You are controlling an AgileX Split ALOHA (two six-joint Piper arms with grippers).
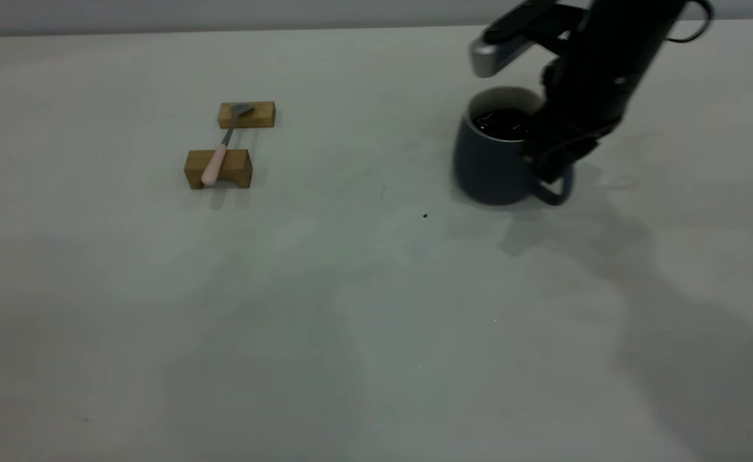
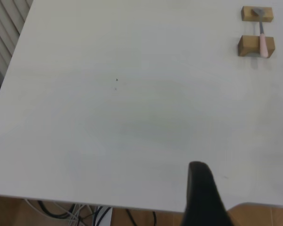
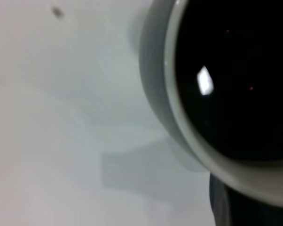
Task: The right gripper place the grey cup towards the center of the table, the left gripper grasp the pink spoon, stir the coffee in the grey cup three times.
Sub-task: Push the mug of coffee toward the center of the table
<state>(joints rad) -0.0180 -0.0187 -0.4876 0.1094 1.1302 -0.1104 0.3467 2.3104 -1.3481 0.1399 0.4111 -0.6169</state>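
The grey cup [image 1: 488, 160] stands on the table [image 1: 350, 289], right of the middle, with dark glossy coffee [image 1: 501, 123] inside. My right gripper [image 1: 553, 157] reaches down at the handle side and is shut on the cup at its handle. The right wrist view shows the pale rim [image 3: 179, 122] and the coffee [image 3: 235, 70] close up, with one dark finger [image 3: 221, 202] below the rim. At the left the pink spoon [image 1: 222, 151] lies across two wooden blocks. My left gripper [image 2: 202, 188] hovers by the table edge, far from the spoon [image 2: 262, 40].
The spoon's bowl rests on the farther block [image 1: 246, 115] and its handle on the nearer block [image 1: 218, 168]. A small dark speck [image 1: 425, 215] lies near the cup. The table edge [image 2: 85, 200] has cables below it.
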